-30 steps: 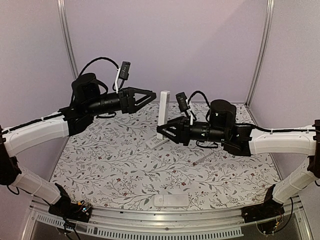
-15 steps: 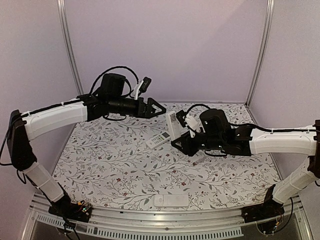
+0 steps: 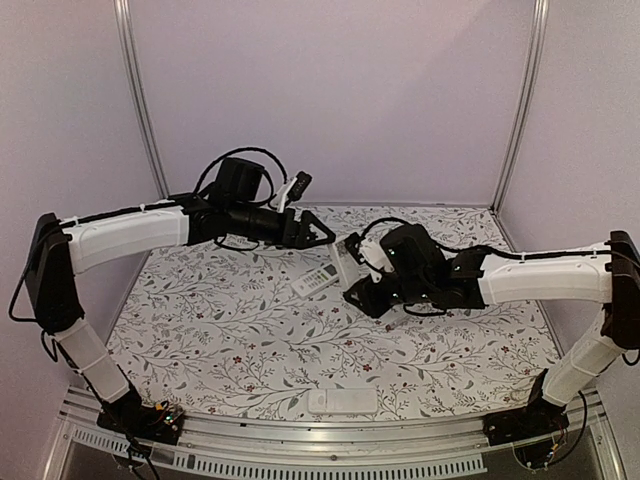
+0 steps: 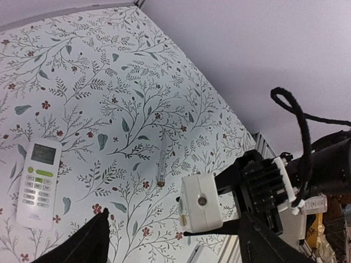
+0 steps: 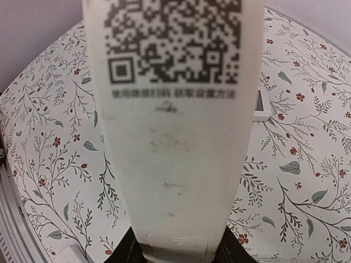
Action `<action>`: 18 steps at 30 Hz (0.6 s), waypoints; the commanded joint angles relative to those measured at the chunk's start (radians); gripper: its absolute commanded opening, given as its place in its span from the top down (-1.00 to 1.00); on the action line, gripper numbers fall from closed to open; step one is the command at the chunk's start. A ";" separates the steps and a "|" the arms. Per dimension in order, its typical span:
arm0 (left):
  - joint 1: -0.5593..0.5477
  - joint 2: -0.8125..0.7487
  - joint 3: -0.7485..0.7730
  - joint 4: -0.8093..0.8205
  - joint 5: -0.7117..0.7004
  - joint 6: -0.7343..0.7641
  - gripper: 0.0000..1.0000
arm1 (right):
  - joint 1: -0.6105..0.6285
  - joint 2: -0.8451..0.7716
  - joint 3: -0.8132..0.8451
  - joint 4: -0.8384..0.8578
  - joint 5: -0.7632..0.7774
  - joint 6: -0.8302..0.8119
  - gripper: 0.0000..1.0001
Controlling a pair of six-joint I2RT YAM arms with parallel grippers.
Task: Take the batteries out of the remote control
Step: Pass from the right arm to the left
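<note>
My right gripper (image 3: 358, 282) is shut on the lower end of a long white remote control (image 3: 347, 258) and holds it tilted above the table, its top toward my left gripper. The right wrist view shows its back (image 5: 173, 137), with a QR code and a closed battery cover near the fingers (image 5: 122, 253). My left gripper (image 3: 328, 238) is open and empty, just left of the remote's top end. In the left wrist view the remote's end (image 4: 201, 203) sits between the open fingers (image 4: 90, 244). No batteries show.
A small white remote with a screen and buttons (image 3: 316, 281) lies on the flowered cloth under the grippers and also shows in the left wrist view (image 4: 38, 181). A thin white pen-like stick (image 4: 162, 161) lies nearby. Another white remote (image 3: 342, 401) lies at the near edge.
My left arm has swung right and lower toward the remote. My right gripper has tipped the remote from upright to leaning and brought it lower.
</note>
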 commanded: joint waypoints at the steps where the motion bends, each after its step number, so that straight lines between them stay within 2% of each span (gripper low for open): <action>1: -0.012 0.055 -0.006 -0.004 0.012 -0.008 -0.55 | 0.005 0.013 0.038 -0.008 0.001 0.002 0.60; 9: -0.023 0.078 -0.018 0.020 0.009 -0.006 -0.38 | 0.007 0.052 0.071 -0.020 0.006 0.007 0.60; 18: -0.023 0.096 -0.061 0.043 0.029 -0.018 -0.04 | 0.037 0.130 0.139 -0.063 0.066 -0.009 0.60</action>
